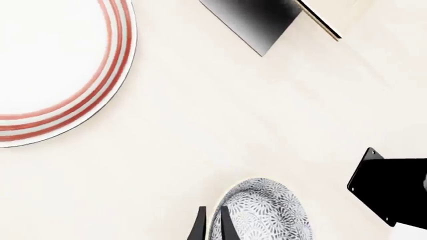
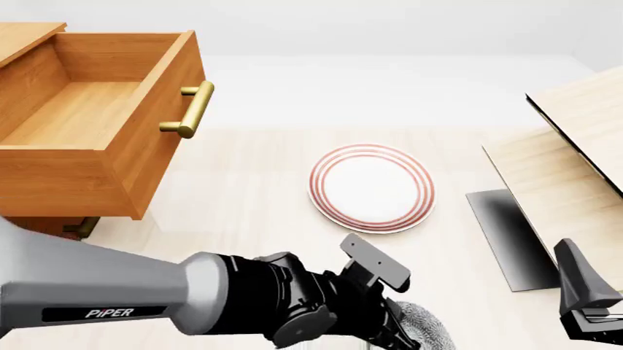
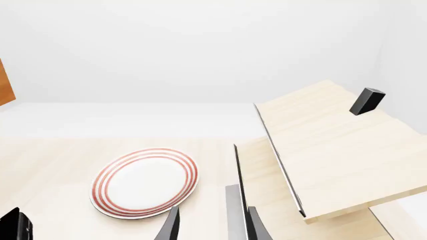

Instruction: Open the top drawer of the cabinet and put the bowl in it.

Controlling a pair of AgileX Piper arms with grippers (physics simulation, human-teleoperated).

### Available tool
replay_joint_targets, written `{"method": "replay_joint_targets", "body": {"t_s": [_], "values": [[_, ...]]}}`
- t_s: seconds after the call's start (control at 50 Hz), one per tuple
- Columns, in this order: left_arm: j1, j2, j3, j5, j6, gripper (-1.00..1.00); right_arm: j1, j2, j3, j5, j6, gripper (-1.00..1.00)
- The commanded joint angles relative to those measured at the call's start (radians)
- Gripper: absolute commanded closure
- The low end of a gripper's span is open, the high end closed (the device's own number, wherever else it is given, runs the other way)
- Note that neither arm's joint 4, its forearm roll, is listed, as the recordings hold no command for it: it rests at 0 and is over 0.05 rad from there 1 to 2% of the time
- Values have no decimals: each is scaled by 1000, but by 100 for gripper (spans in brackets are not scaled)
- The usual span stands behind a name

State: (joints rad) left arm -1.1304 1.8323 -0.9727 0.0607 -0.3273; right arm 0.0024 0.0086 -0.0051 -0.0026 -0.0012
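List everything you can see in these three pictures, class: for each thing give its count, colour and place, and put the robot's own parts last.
top drawer: one, orange-brown wood with a brass bar handle, pulled open and empty, far left.
cabinet: one, orange-brown, behind the drawer at the left edge.
plate: one, white with red rings, flat on the table's middle.
bowl: one, white with dark-grey speckles, near edge, at the left gripper.
light-wood structure: one, pale, right side.
table: one, cream.
left gripper: one, black, a finger on each side of the bowl's rim.
right gripper: one, black, near right, holding nothing.
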Motion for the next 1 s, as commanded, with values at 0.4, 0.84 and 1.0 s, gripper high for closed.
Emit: {"method": "replay_joint_targets", "body": {"t_s": [0.4,0.84,1.0], "values": [[85,-195,63,30,47,100,0,-1,1,0,0,-100],[194,-353,11,187,53,100,0,-1,1,0,0,-100],[234,-368,-58,261,99,100,0,-1,1,0,0,-100]]}}
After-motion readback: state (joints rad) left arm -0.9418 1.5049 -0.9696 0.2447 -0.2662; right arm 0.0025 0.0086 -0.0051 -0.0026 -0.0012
